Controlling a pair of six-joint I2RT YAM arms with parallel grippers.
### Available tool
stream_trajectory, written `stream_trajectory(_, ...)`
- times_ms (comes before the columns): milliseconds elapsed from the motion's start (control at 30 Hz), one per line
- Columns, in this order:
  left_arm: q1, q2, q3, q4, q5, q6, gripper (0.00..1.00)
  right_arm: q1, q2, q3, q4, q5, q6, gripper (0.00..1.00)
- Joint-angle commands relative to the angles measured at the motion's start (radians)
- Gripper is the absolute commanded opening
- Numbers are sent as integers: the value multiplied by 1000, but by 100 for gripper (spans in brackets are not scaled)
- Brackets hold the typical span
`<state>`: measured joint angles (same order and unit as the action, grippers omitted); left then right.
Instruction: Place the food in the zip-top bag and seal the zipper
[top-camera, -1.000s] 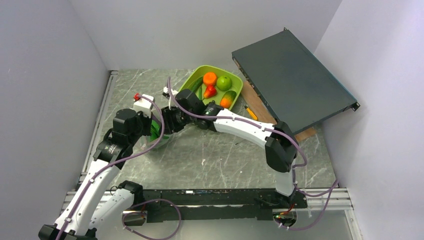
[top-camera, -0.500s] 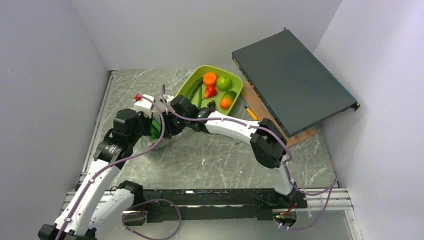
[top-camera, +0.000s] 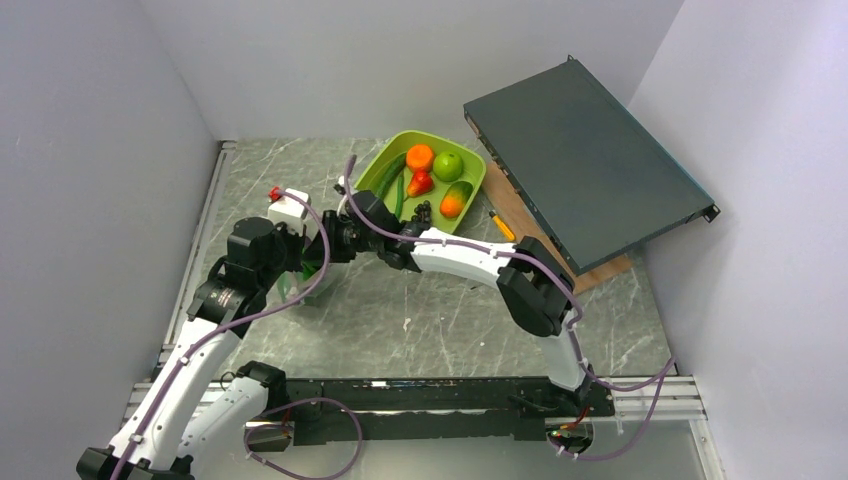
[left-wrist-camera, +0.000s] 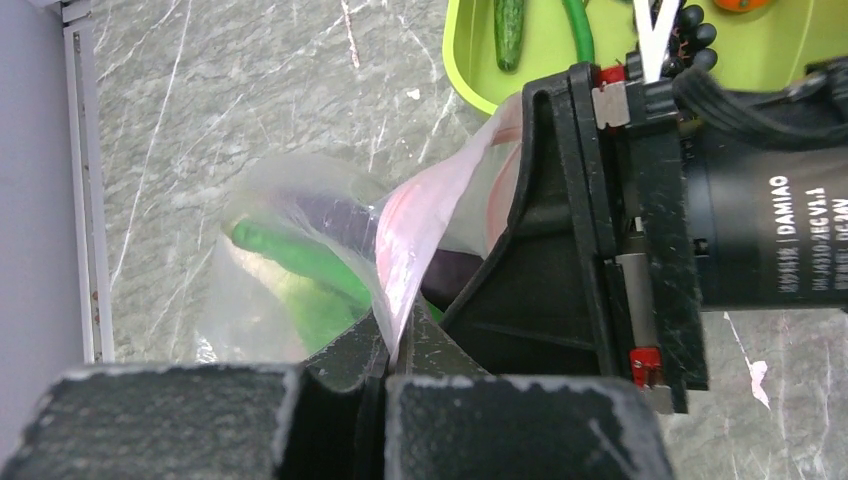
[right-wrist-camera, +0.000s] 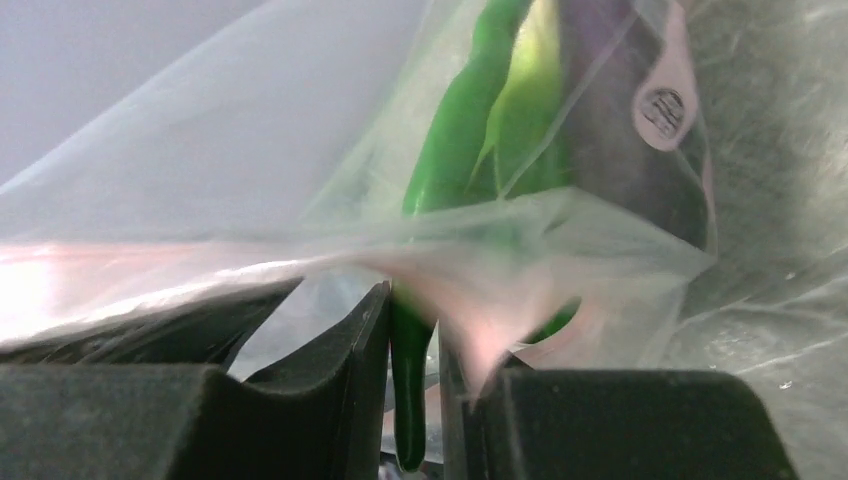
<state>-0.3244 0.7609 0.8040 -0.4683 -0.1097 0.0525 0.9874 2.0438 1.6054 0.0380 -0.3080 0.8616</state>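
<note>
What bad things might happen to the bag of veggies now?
1. A green pod lies right by the pink strip where the right fingers pinch the pod; it might get caught so the bag won't close.
2. The left fingers pinch the strip, close beside the right ones, so a hard pull might tear the thin plastic.
3. The orange and apple sit in the green tray; sealing now would leave them out.

- Your table (top-camera: 450, 310) is grey, marble-patterned.
- Lime-green tray (top-camera: 380, 163) sits far middle.
- Zip-top bag (left-wrist-camera: 270, 250) sags onto it, left.
- Wooden board (top-camera: 515, 215) lies right, with an orange-handled screwdriver (top-camera: 501, 225) just beside it.
- Small white scrap (top-camera: 408, 323) lies mid-table.
</note>
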Motion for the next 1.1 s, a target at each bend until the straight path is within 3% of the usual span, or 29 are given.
stream_trajectory(0,-5,-21,4,67,14,1,0,21,-28,-25,150,120,336,3)
stream_trajectory(100,-5,-20,5,71,18,2,0,54,-18,-3,95,227,392,11)
stream_trajectory(267,-6,-18,2,69,17,0,0,91,-13,-76,184,308,487,12)
stream_trajectory(400,-7,-10,5,69,18,0,0,95,17,3,117,307,469,12)
stream_trajectory(500,-6,-10,6,68,21,-2,0,117,26,2,100,377,391,16)
stream_trajectory(800,-7,-9,7,66,14,0,0,140,-2,-17,19,383,97,32)
stream_trajectory(1067,-7,-13,6,67,0,2,0,133,-117,23,-160,358,-164,56)
